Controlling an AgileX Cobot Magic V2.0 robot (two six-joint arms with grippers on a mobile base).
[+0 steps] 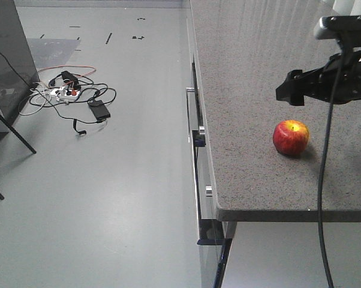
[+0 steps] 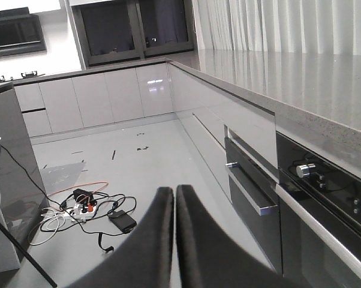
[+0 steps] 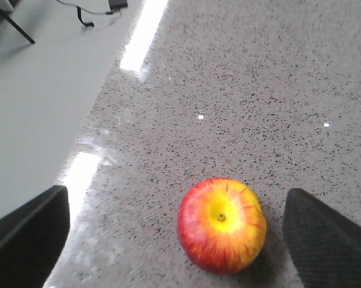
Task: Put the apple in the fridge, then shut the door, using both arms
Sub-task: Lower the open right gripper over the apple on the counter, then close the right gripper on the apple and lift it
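The red apple (image 1: 291, 137) with a yellow patch round its stem sits on the speckled grey counter (image 1: 246, 90), near its front edge. In the right wrist view the apple (image 3: 222, 225) lies between the two fingers, closer to the right one. My right gripper (image 1: 286, 90) hovers just above and behind it, open (image 3: 174, 193) and holding nothing. My left gripper (image 2: 174, 191) is shut and empty, out over the floor. A tall dark grey panel (image 1: 6, 60) stands at the far left; I cannot tell whether it is the fridge or its door.
A tangle of cables with a power strip (image 1: 69, 93) lies on the grey floor. Drawer handles (image 1: 191, 114) stick out from the counter front. An oven with knobs (image 2: 306, 170) is built in under the counter. A black cable (image 1: 324, 180) hangs from the right arm.
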